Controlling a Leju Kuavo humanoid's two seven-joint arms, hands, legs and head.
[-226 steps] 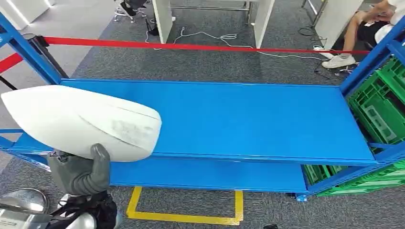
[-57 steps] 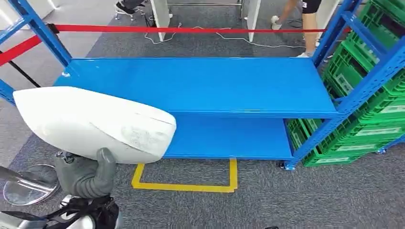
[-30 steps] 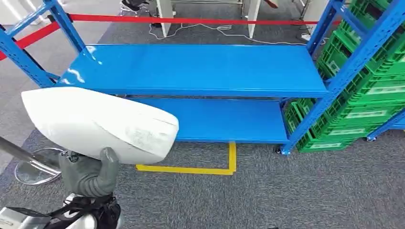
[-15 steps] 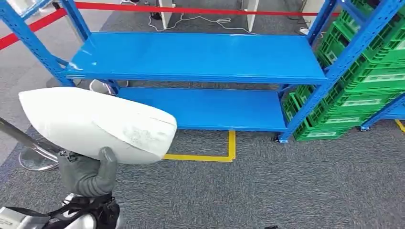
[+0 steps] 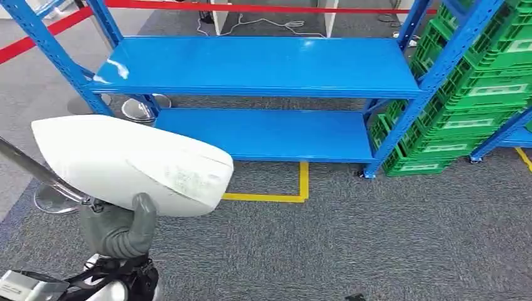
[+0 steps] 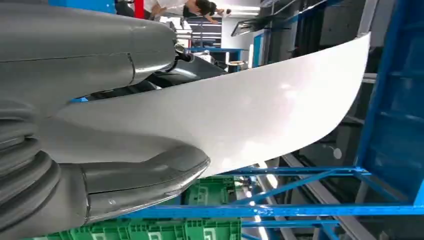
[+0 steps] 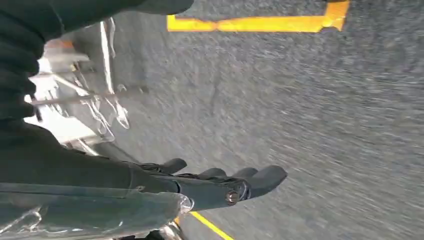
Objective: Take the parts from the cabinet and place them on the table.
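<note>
Backed off from the blue rack [image 5: 257, 63] since a moment ago: whole view shifted, more grey carpet [image 5: 376, 238] now ahead, white part [image 5: 128, 163] in the same place at lower left.

Left hand [image 5: 116, 229] clamped on the white part from beneath, thumb [image 5: 143, 213] up against its near side; seen from the left wrist, the part [image 6: 240, 115] pinched between thumb [image 6: 145, 180] and the upper fingers [image 6: 85, 42], long curved shell reaching out past the hand. Held above the carpet, well apart from the rack's two shelves. Right hand [image 7: 220, 187] hanging over the carpet, holding nothing, fingers slightly curled and apart. Yellow floor tape [image 5: 295, 191] just before the lower shelf; green crates [image 5: 477, 94] stacked at the right.
</note>
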